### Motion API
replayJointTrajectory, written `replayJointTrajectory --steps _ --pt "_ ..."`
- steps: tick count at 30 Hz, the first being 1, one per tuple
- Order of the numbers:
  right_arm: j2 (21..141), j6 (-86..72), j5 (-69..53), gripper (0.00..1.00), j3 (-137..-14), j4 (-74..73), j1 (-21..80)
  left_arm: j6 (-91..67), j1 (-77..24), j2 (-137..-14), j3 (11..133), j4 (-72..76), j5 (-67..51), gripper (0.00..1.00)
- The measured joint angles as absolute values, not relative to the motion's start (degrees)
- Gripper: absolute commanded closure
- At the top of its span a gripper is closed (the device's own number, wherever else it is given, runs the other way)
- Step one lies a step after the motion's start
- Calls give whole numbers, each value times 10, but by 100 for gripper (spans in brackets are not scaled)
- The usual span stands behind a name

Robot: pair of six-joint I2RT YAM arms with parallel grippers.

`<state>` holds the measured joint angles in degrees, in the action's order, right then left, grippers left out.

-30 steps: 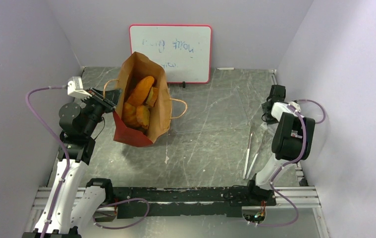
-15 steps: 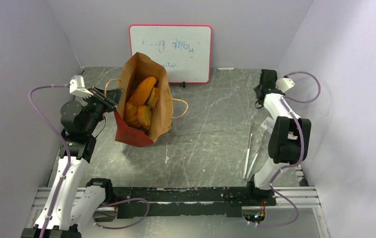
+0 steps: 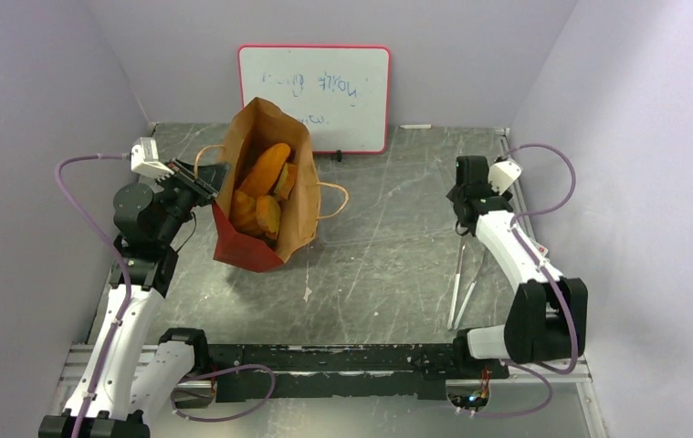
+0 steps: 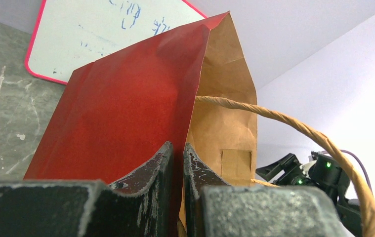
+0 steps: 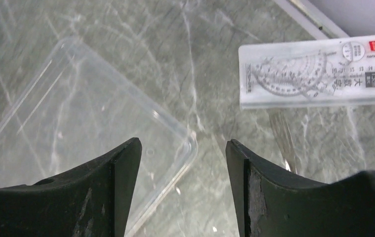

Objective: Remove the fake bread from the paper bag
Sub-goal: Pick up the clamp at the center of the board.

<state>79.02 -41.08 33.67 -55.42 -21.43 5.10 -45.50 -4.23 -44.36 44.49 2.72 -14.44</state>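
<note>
The paper bag (image 3: 299, 196) stands at the back left of the table, red outside, brown inside, its mouth tilted toward the top camera. Inside lies the fake bread (image 3: 264, 180): a long orange loaf above smaller orange-brown pieces. My left gripper (image 3: 209, 186) is shut on the bag's left wall near the rim. The left wrist view shows both fingers pinching the red paper bag (image 4: 126, 98) at my left gripper (image 4: 177, 150), with a rope handle (image 4: 294, 129) arching to the right. My right gripper (image 3: 464, 206) hangs open over the table's right side. Nothing is between its fingers at the right gripper (image 5: 183, 148).
A whiteboard (image 3: 315, 96) leans on the back wall behind the bag. A clear plastic tray (image 5: 76, 113) and a packaged ruler set (image 5: 318, 74) lie on the table under my right gripper. The tray's edges (image 3: 467, 274) show faintly from above. Purple walls close in both sides.
My right arm has lifted and turned its gripper, still over the table's right side. The left gripper keeps its hold on the bag, which has shifted slightly.
</note>
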Motion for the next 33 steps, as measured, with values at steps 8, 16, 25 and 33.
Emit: replayJointTrajectory --steps 8,16,25,33 --pt "727 -407 323 38 -477 -248 95 -459 -42 -437 445 25 -144 93" --pt "707 -447 344 39 -438 -309 127 -459 -42 -421 445 8 -144 93" --pt "732 -482 338 39 -410 -326 128 -459 -42 -415 445 6 -144 93" --pt "768 -497 326 45 -389 -310 128 -459 -42 -415 445 6 -144 93"
